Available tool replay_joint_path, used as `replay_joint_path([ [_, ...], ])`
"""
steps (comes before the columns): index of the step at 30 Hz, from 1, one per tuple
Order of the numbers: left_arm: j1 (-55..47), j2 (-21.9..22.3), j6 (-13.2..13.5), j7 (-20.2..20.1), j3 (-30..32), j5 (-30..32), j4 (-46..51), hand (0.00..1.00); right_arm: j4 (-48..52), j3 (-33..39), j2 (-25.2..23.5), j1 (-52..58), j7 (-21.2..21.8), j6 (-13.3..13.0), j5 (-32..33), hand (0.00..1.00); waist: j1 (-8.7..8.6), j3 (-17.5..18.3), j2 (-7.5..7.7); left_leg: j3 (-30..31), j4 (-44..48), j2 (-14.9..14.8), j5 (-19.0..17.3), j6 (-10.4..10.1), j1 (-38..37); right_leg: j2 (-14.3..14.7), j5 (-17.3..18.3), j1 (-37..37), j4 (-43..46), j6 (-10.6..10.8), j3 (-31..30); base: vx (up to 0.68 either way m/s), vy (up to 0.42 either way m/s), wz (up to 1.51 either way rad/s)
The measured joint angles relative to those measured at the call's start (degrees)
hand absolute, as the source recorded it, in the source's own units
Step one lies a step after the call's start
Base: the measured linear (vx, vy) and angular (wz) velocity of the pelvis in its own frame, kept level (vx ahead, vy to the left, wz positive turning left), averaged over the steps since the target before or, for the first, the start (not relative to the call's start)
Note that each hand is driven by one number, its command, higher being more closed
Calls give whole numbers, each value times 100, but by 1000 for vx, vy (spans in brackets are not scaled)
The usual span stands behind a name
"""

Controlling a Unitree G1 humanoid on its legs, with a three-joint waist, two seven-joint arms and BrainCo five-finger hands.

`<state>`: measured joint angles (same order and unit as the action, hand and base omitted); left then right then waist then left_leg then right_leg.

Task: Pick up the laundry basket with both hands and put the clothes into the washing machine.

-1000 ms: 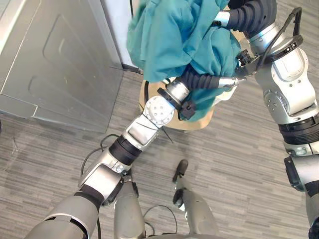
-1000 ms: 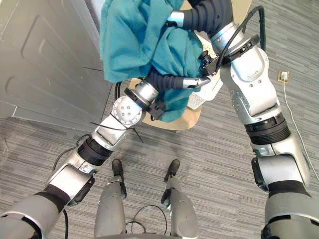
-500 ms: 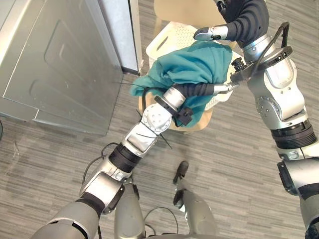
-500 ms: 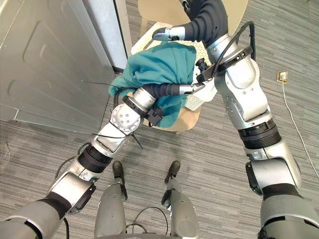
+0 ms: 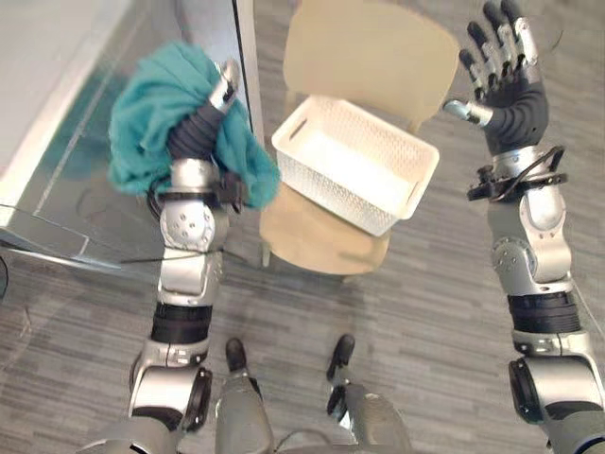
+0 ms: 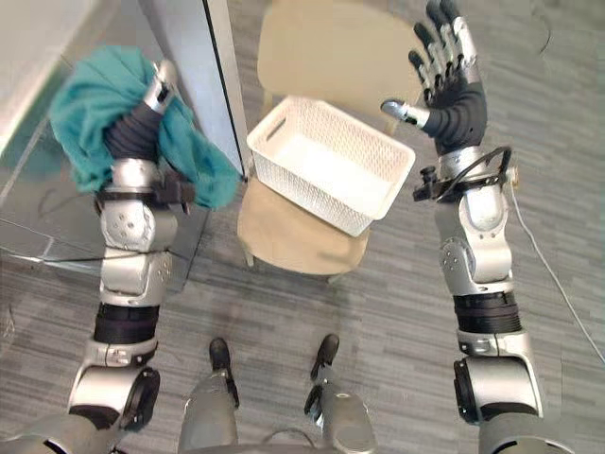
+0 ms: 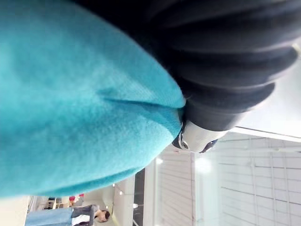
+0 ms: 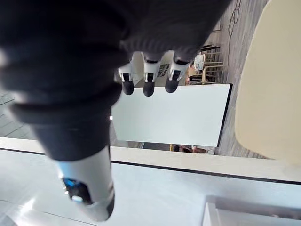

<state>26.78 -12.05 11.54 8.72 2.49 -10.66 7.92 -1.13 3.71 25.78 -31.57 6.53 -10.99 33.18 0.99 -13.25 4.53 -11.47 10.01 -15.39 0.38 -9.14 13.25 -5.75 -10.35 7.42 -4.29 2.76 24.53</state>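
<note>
Left hand (image 5: 223, 85) under rumpled teal cloth (image 5: 142, 113); perforated white basket (image 5: 331, 194).

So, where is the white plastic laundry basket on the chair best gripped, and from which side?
Probably by its short end walls, one hand from each end: the white plastic laundry basket is long and open-topped, and its visible end shows a slot handle.

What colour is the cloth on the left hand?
Plain teal, no pattern; the cloth shows best in the left eye view.
</note>
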Motion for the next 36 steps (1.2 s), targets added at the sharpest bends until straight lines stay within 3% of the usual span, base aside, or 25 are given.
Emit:
replay_joint_path([
  [3, -458, 64, 16, -5, 77, 0, 399, 100, -10, 412, -173, 300, -42, -3, -25, 0, 47, 128, -108, 353, -3, -7, 18, -14, 24, 52, 114, -202, 22, -18, 320, 11, -1, 56],
  [5, -574, 141, 11, 15, 220, -2, 434, 100, -11, 678, -231, 349, -298, -75, -242, 0, 53, 212, -231, 616, -209, 28, 254, -4, 92, 20, 283, -226, 218, -29, 693, -39, 6, 83],
  [7, -685, 276, 15, 27, 272, -2, 628, 100, -22, 911, -236, 472, -519, -135, -493, 0, 135, 249, -296, 623, -387, 47, 841, 151, 180, -85, 814, -92, 963, -209, 930, -90, -23, 115],
  [8, -764, 285, 18, 26, 274, -1, 708, 100, -34, 992, -245, 503, -541, -146, -602, 0, 116, 262, -277, 585, -510, 80, 1147, 194, 236, -42, 976, -89, 1057, -387, 935, -138, -71, 121],
  [9, -853, 274, 26, 29, 300, -2, 779, 100, -36, 1040, -260, 519, -558, -148, -674, 0, 102, 311, -258, 538, -766, 103, 1320, 277, 178, -106, 984, -99, 1014, -391, 1034, -135, -56, 99],
  [10, -994, 316, 50, 37, 419, -1, 927, 100, -23, 1151, -353, 500, -568, -160, -809, 0, 177, 335, -246, -124, 280, -108, 408, 539, 345, -195, 962, -129, 1124, -373, 1237, -72, -4, 79],
  [11, -1178, 376, 111, 52, 486, 0, 1000, 100, 53, 1200, -419, 648, -629, -165, -944, 0, 186, 344, -223, -760, 1468, -306, -350, 958, 350, -329, 962, -183, 1220, -377, 1347, -39, 41, 63],
  [12, -1255, 400, 128, 50, 495, 1, 1000, 100, 103, 1240, -432, 767, -658, -167, -999, 0, 168, 354, -232, -1016, 1813, -414, -525, 993, 231, -403, 957, -240, 1255, -380, 1406, -28, 86, 67],
  [15, -1528, 644, 147, 21, 436, 10, 1006, 100, 504, 1593, -444, 1535, -793, -168, -1357, 0, -94, 588, -451, -1638, 2555, -1061, -862, 847, -361, -672, 869, -374, 1337, -246, 1907, -77, 195, 93],
  [16, -1609, 785, 159, 29, 441, 15, 1043, 100, 676, 1871, -487, 1813, -825, -173, -1393, 0, -214, 689, -605, -1782, 2386, -1232, -829, 676, -557, -774, 792, -368, 1389, -133, 2150, -57, 227, 91],
  [17, -1658, 853, 159, 22, 440, 16, 1071, 100, 749, 2039, -538, 1921, -886, -172, -1480, 0, -276, 739, -685, -1861, 2134, -1274, -821, 295, -657, -839, 754, -361, 1441, -74, 2291, -53, 290, 126],
  [18, -1742, 989, 157, 16, 437, 27, 1117, 100, 824, 2369, -664, 2064, -968, -172, -1609, 0, -381, 823, -814, -1914, 1587, -1126, -1131, -387, -722, -997, 619, -335, 1500, 34, 2559, -87, 498, 121],
  [19, -1837, 920, 158, 15, 463, 28, 1182, 100, 836, 2577, -1019, 2139, -1020, -164, -1719, 0, -370, 848, -616, -1842, 1546, -844, -1259, -231, -589, -1243, 458, -323, 1500, 98, 2732, -89, 501, 110],
  [22, -2179, 906, 138, 13, 599, 27, 1188, 100, 933, 2435, -1426, 2368, -969, -142, -1952, 0, -318, 999, -352, -1395, 1691, -207, -1382, 88, -265, -1898, 267, -429, 1782, -16, 2872, -57, 438, 112],
  [23, -2316, 936, 127, 7, 660, 35, 1187, 100, 947, 2370, -1491, 2386, -932, -140, -2037, 0, -318, 1009, -336, -1161, 1648, 117, -1382, 285, -261, -2327, 148, -411, 2309, -198, 2604, 19, 349, 136],
  [24, -2388, 1009, 114, 3, 649, 37, 1185, 100, 948, 2344, -1494, 2448, -915, -136, -2048, 0, -322, 1001, -346, -1026, 1557, 285, -1351, 373, -317, -2533, 33, -368, 2653, -398, 2308, 44, 301, 133],
  [25, -2490, 1131, 112, 0, 613, 42, 1186, 100, 947, 2327, -1500, 2595, -883, -123, -2061, 0, -337, 982, -393, -823, 1392, 472, -1306, 496, -429, -2698, -63, -183, 3110, -815, 1632, 43, 187, 144],
  [26, -2593, 1208, 167, -1, 587, 47, 1205, 100, 970, 2309, -1600, 2809, -827, -107, -2086, 0, -357, 941, -525, -441, 1204, 547, -1266, 674, -459, -2303, 768, 117, 3649, -732, 345, 47, 121, 149],
  [27, -2603, 1193, 169, 2, 588, 46, 1204, 100, 1020, 2307, -1655, 2917, -780, -94, -2089, 0, -388, 946, -494, -261, 1121, 618, -1237, 727, -463, -1989, 1180, 235, 3829, -624, -180, 91, 42, 200],
  [28, -2606, 1181, 170, 2, 587, 43, 1199, 100, 1239, 2307, -1750, 3166, -718, -87, -2086, 0, -548, 917, -434, 257, 944, 870, -1187, 871, -465, -1152, 1925, 415, 3920, -586, -1058, 96, 2, 172],
  [30, -2607, 1190, 168, 0, 529, 33, 1136, 100, 1409, 2325, -1805, 3246, -624, -109, -2059, 0, -691, 758, -360, 740, 942, 1087, -1179, 870, -567, -528, 2323, 531, 3688, -502, -1177, 111, -36, 168],
  [31, -2598, 1197, 168, -1, 411, 33, 1025, 100, 1437, 2330, -1805, 3307, -623, -114, -2014, 0, -685, 704, -357, 950, 983, 1152, -1202, 850, -588, -341, 2368, 617, 3468, -458, -1144, 125, -131, 188],
  [32, -2546, 1171, 153, -7, 172, 35, 858, 100, 1501, 2338, -1804, 3439, -623, -126, -1969, 0, -735, 586, -361, 1439, 1205, 1246, -1305, 742, -537, -111, 2133, 506, 3011, -290, -1160, 99, -118, 159],
  [33, -2547, 1210, 142, -9, 53, 34, 772, 100, 1499, 2340, -1803, 3496, -626, -130, -1967, 0, -788, 569, -432, 1571, 1318, 1265, -1351, 724, -452, -84, 2069, 313, 2820, -187, -914, 179, -128, 147],
  [36, -2532, 1209, 9, -118, -237, 42, 768, 100, 1494, 2146, -1893, 3538, -627, -91, -1918, 0, -784, 485, -480, 1255, 887, 1250, -1088, 850, -758, -414, 2086, 255, 3331, -231, -210, 156, -86, 84],
])
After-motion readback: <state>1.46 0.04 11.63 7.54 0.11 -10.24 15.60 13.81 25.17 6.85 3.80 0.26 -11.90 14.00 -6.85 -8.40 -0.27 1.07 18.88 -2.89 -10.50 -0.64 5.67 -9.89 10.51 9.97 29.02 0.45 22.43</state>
